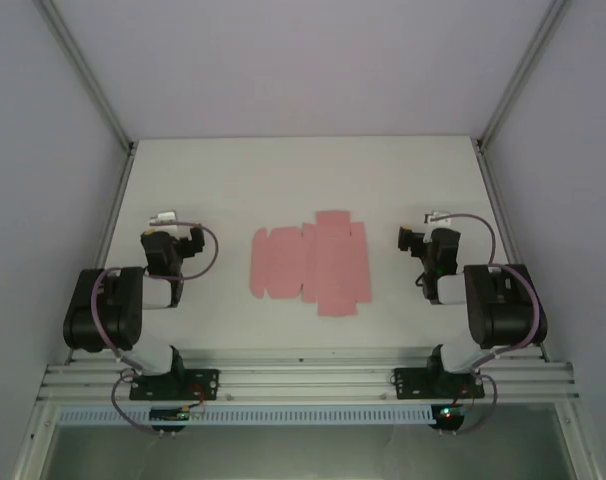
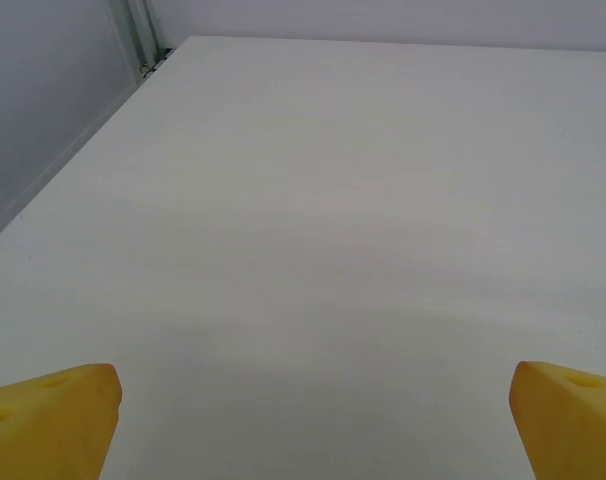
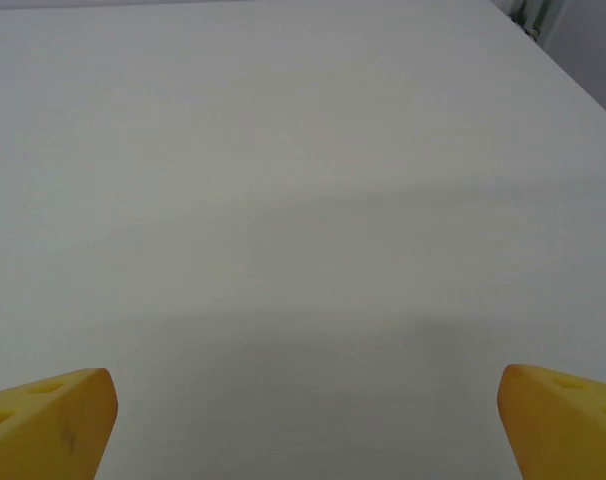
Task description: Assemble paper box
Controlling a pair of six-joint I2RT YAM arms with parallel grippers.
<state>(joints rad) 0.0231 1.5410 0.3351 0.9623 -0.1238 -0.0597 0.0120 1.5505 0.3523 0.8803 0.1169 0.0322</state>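
The paper box (image 1: 311,263) lies flat on the white table (image 1: 303,180) as a wide pink die-cut sheet with flaps, midway between the two arms. My left gripper (image 1: 166,220) rests to the left of the sheet, apart from it. In the left wrist view the left gripper (image 2: 318,420) is open, its yellow fingertips (image 2: 53,415) at the frame's lower corners with bare table between them. My right gripper (image 1: 440,220) sits to the right of the sheet, also apart. Seen from its wrist, the right gripper (image 3: 308,420) stands open over bare table, yellow fingertips (image 3: 48,420) wide apart.
Grey enclosure walls (image 1: 43,150) close in the table on the left, right and back. An aluminium rail (image 1: 303,380) carrying both arm bases runs along the near edge. A metal frame post (image 2: 143,40) stands at the table's far left corner.
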